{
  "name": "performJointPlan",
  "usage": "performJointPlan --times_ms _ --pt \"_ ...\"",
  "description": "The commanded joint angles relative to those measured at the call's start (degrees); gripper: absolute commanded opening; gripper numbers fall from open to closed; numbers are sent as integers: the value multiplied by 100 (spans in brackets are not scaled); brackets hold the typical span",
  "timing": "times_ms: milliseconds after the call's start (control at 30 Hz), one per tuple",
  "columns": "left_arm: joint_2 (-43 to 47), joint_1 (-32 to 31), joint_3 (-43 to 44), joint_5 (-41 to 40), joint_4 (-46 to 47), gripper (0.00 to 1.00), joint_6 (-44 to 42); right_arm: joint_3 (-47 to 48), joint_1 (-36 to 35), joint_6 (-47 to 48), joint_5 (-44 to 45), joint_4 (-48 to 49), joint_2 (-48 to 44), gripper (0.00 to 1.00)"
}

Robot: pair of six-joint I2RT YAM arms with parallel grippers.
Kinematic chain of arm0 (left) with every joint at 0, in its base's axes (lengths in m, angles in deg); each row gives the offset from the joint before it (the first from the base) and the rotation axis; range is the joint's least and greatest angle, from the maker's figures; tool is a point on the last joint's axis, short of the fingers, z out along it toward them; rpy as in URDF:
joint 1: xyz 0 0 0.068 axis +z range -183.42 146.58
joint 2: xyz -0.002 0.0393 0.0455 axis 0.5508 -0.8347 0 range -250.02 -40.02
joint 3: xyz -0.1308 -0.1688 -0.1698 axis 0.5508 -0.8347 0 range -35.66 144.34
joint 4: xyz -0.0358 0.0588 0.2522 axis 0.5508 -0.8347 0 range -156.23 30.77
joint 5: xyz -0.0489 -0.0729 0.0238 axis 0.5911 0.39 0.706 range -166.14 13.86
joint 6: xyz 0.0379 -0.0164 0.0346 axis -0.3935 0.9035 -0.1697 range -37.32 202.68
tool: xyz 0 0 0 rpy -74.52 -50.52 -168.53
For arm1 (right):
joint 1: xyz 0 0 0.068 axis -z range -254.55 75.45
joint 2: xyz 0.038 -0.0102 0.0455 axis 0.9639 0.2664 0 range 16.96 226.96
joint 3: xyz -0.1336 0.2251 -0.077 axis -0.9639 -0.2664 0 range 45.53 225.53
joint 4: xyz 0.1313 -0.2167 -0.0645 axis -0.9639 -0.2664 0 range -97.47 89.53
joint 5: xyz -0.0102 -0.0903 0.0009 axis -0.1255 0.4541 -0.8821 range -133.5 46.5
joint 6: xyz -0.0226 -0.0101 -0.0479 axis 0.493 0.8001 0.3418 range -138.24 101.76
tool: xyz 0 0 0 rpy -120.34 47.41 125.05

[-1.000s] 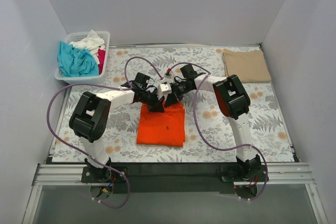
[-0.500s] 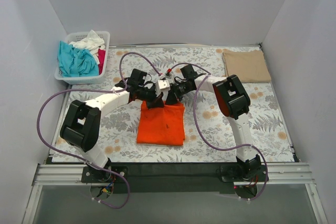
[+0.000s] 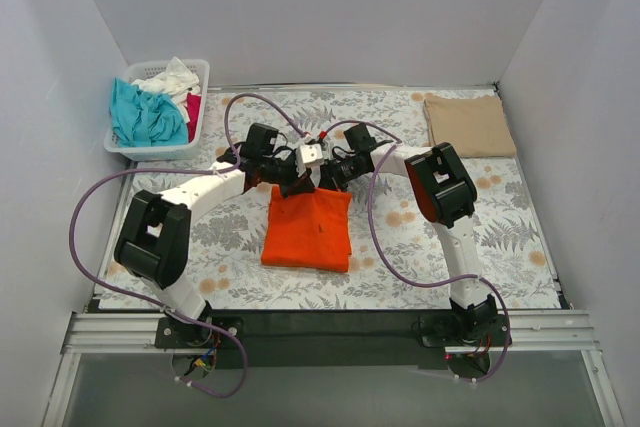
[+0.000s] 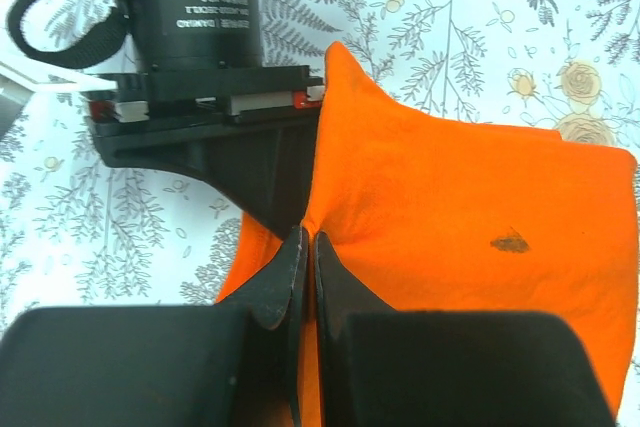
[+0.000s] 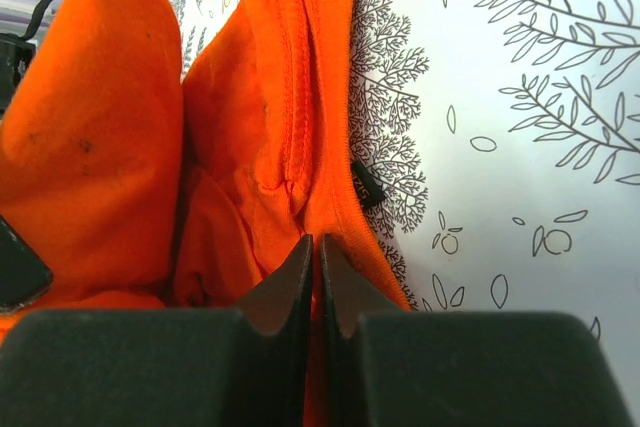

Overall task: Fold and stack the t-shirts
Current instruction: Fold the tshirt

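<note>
A bright orange t-shirt (image 3: 308, 229), partly folded, lies in the middle of the flowered table. My left gripper (image 3: 287, 184) is shut on its far left edge, and the cloth rises between the jaws in the left wrist view (image 4: 450, 207). My right gripper (image 3: 326, 185) is shut on the far right edge, where the hem and a black label show in the right wrist view (image 5: 300, 127). The left one holds the far edge lifted. A folded tan t-shirt (image 3: 468, 125) lies at the far right. Teal (image 3: 145, 115), white (image 3: 168, 77) and pink-red (image 3: 193, 104) shirts sit in the basket.
A white slatted basket (image 3: 131, 147) stands at the far left corner. White walls close in the table on three sides. The purple cables (image 3: 260, 107) loop above the arms. The flowered cloth (image 3: 500, 237) covers the table.
The left gripper has moved a little away from the bases with the orange shirt's far edge. The shirt has slid with it and its near edge now lies farther from the table front.
</note>
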Motion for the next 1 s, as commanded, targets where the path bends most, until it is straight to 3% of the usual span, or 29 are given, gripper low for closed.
performJointPlan --times_ms 0,333,567,733,833,867,967 --pt "63 121 181 129 339 0 -168 -154 -17 186 140 -59 161 12" --pt "-227 210 -64 -3 822 0 -378 30 -25 151 131 -67 117 15" --pt "-491 201 -73 -134 849 1 -431 188 9 194 402 -155 -128 28" --pt "-412 209 -109 -178 858 11 -388 399 237 440 965 -620 -533 43" --pt "-254 210 -21 -266 797 16 -177 697 422 564 1246 -936 -761 47" --pt "-210 201 14 -336 779 22 -98 759 475 590 1403 -981 -892 48" --pt "-131 218 321 -679 534 30 446 1058 686 695 1694 -1218 -1095 48"
